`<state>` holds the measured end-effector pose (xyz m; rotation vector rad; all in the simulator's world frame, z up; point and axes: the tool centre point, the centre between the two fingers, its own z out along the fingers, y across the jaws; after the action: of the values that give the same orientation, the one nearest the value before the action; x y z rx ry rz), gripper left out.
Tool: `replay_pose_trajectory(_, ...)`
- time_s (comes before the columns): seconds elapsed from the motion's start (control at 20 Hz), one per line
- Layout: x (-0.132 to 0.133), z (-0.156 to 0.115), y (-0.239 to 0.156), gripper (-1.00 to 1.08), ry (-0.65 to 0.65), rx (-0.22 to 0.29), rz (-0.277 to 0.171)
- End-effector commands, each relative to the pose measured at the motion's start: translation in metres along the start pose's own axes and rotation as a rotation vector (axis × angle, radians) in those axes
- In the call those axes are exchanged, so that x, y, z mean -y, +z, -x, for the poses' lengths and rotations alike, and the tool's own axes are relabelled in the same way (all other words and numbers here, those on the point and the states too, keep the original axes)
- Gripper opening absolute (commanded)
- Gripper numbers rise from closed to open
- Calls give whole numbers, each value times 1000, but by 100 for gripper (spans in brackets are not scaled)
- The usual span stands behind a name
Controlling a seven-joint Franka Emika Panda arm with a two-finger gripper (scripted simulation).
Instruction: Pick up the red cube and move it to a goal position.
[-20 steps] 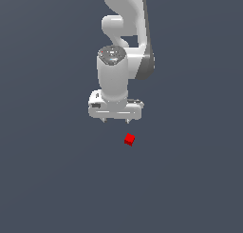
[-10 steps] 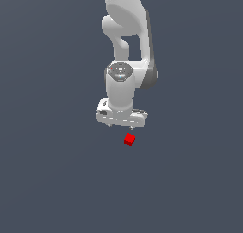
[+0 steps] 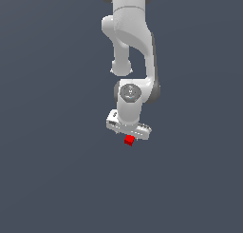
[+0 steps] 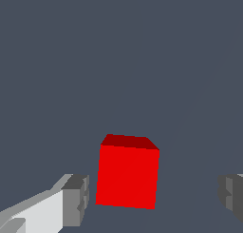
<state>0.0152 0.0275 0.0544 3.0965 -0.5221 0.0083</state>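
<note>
Seen from exterior view, gripper [image 3: 129,134] hangs directly over red cube [image 3: 128,140], cube peeking out just beneath white head, on dark surface well away from any visible table edge. Wrist view: red cube [image 4: 127,172] sits between spread fingers [image 4: 76,199], nearer one finger, gaps both sides; jaws released, nothing grasped.

Plain dark grey-blue ground [image 3: 52,179].
</note>
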Motion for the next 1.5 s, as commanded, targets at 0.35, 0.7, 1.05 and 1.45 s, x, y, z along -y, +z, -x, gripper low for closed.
replay_pose_trajectory(0.35, 15, -1, 33, 100, 83, 5, 0)
replay_pose_trajectory(0.7, 16, -2, 35, -100, 86, 5, 0)
replay_pose_trajectory(1.05, 16, -2, 34, -100, 86, 5, 0)
replay_pose_trajectory(1.45, 13, -9, 12, -100, 86, 5, 0)
